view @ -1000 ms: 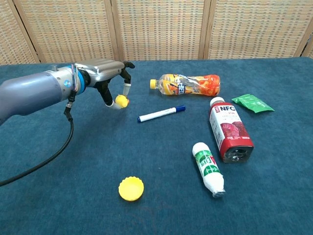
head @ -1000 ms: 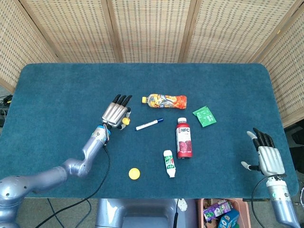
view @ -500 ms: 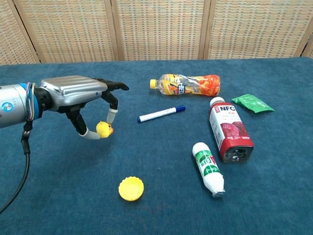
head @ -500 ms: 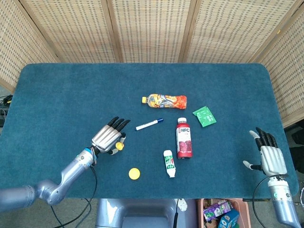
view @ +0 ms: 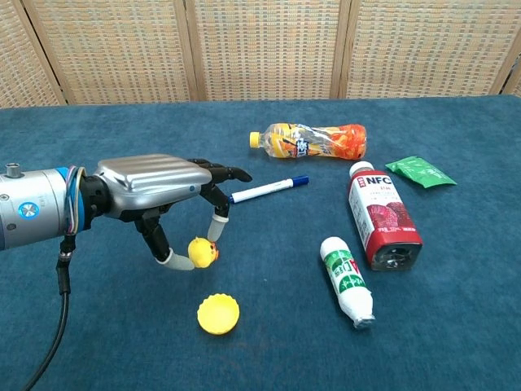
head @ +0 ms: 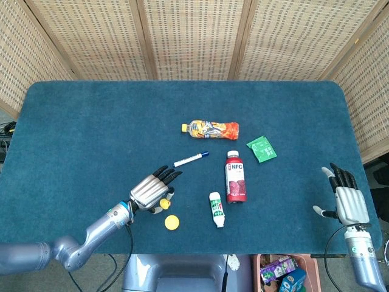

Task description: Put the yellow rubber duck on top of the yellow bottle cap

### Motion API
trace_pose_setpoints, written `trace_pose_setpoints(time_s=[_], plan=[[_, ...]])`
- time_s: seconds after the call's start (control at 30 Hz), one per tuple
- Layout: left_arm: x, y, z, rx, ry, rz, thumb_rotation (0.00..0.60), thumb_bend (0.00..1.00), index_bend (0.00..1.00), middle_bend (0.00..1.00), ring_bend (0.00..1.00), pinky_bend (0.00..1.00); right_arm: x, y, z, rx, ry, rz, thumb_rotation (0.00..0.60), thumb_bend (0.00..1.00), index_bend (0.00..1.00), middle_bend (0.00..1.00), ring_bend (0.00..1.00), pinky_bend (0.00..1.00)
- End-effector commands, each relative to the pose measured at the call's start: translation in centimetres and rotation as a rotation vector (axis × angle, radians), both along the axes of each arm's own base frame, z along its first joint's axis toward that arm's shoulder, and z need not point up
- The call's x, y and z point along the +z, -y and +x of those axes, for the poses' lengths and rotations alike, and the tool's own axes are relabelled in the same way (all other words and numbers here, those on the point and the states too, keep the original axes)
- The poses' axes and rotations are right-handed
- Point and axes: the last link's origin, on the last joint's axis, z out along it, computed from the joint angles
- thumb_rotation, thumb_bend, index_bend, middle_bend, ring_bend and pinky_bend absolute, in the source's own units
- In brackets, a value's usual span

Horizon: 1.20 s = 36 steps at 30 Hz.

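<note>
Two fingers (view: 218, 227) of the left hand (view: 159, 195) pinch the yellow rubber duck (view: 202, 252)

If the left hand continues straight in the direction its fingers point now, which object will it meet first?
Probably the marker. In the head view, the left hand, pinching the yellow rubber duck, points toward the marker's near end. Height is unclear, so the fingers might pass above it.

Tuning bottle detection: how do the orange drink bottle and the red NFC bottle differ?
The orange drink bottle lies crosswise, cap toward the left; the red NFC bottle lies lengthwise, white cap pointing away. The orange one looks slimmer and crumpled, the NFC one squarer and stouter. Both lie on their sides, untouched by either robot hand.
</note>
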Motion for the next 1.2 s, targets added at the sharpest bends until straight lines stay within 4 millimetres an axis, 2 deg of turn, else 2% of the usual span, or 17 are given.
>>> trace_pose_setpoints(time_s=[0.03,0.3,0.53,1.2], plan=[[-0.2,0.7,0.4,-0.005,0.010,-0.027,0.600,0.24,0.56,0.00,0.00,0.00,0.0,0.0,-0.1,-0.003,0.000,-0.001,0.600,0.00,0.00,0.00,0.00,0.00],[0.3,2.3,0.7,-0.046,0.002,-0.060,0.600,0.24,0.56,0.00,0.00,0.00,0.3,-0.1,-0.1,-0.003,0.006,-0.012,0.600,0.00,0.00,0.00,0.00,0.00],[-0.3,2.8,0.5,-0.058,-0.033,-0.081,0.600,0.24,0.56,0.00,0.00,0.00,0.5,-0.1,0.0,0.001,0.012,-0.019,0.600,0.00,0.00,0.00,0.00,0.00],[-2.2,3.0,0.2,-0.063,-0.083,-0.088,0.600,0.24,0.56,0.00,0.00,0.00,0.8,-0.3,0.1,0.010,0.025,-0.031,0.600,0.00,0.00,0.00,0.00,0.00]])
